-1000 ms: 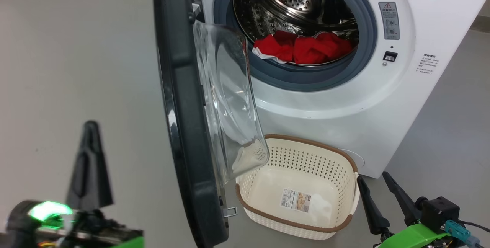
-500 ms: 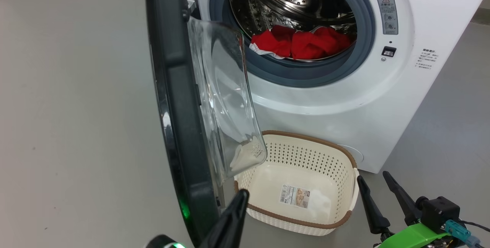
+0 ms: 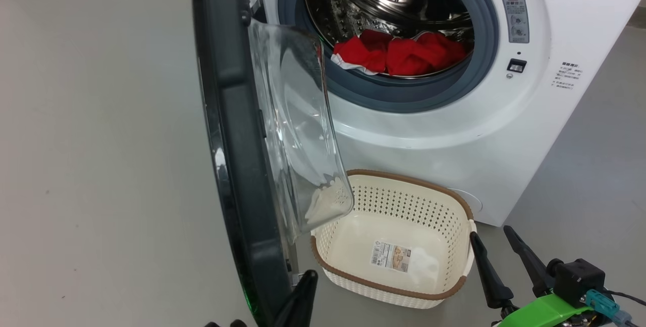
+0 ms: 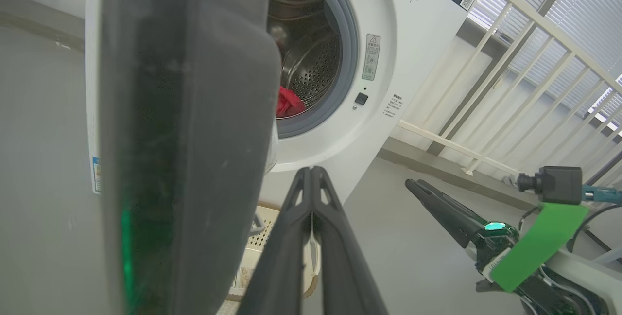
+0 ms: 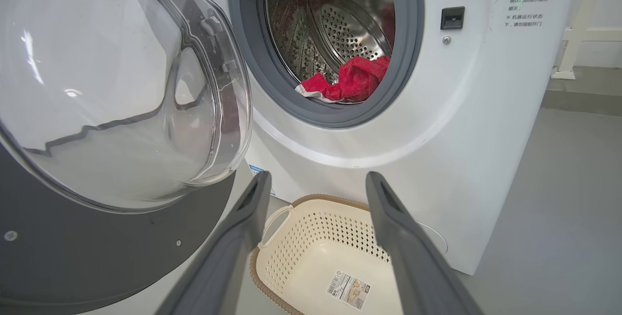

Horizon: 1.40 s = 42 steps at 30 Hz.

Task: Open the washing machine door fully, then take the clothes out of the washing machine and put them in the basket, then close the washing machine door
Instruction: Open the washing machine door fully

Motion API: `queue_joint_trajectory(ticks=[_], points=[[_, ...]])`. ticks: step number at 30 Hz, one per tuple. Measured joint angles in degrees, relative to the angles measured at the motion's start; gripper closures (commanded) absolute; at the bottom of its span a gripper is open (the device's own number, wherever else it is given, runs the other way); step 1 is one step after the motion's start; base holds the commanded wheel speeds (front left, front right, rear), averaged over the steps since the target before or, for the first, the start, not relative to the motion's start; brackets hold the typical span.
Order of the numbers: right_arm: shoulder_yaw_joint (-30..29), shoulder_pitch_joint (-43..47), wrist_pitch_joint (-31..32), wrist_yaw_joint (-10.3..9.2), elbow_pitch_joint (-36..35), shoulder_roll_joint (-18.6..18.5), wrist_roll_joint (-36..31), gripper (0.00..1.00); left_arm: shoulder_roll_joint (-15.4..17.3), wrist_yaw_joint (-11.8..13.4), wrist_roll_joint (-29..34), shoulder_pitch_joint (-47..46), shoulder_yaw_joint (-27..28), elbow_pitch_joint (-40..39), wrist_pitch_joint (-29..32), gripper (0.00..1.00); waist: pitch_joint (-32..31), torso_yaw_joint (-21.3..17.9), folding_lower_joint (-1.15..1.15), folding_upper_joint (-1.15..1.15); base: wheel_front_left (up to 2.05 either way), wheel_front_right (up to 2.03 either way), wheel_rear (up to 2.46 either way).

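Grey floor (image 3: pixel 101 165), white washing machine (image 3: pixel 454 130) standing on it. Door (image 3: pixel 232 140) swung out on its hinge, seen edge-on, glass bulge facing the drum. Red clothes (image 3: pixel 404 54) lie at the front of the drum, just inside the grey ring. Basket (image 3: pixel 404 206) sits on the floor below the opening, paper label on its bottom. Left gripper (image 3: pixel 302 296) clenched, fingers pressed together, just beside the door's lower edge; contact cannot be told. Right gripper (image 3: pixel 489 232) released, fingers spread, near the basket's right end.
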Motion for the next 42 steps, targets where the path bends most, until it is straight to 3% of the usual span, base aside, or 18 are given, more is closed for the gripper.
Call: queue_joint_trajectory(ticks=[16, 36, 42], points=[[0.32, -0.21, 0.0, 0.0, -0.03, -0.09, -0.02, 0.0, 0.33, 1.89, -1.0, -1.01, 4.37, 2.54, -1.54, 1.0, 0.34, 1.99, 0.0, 0.0, 0.0, 0.0, 0.0], [1.51, -0.24, 0.0, 0.0, 0.47, -0.01, -0.01, 0.0, 5.15, 6.12, -1.1, -1.05, 19.41, 3.99, -2.26, 1.0, 0.45, 2.38, 0.0, 0.0, 0.0, 0.0, 0.0], [1.49, -0.32, 0.0, 0.0, 0.46, -0.05, -0.01, 0.0, 5.43, 6.16, -1.08, -2.9, 24.12, 5.3, -2.29, 1.0, 1.04, 2.12, 0.0, 0.0, 0.0, 0.0, 0.0]])
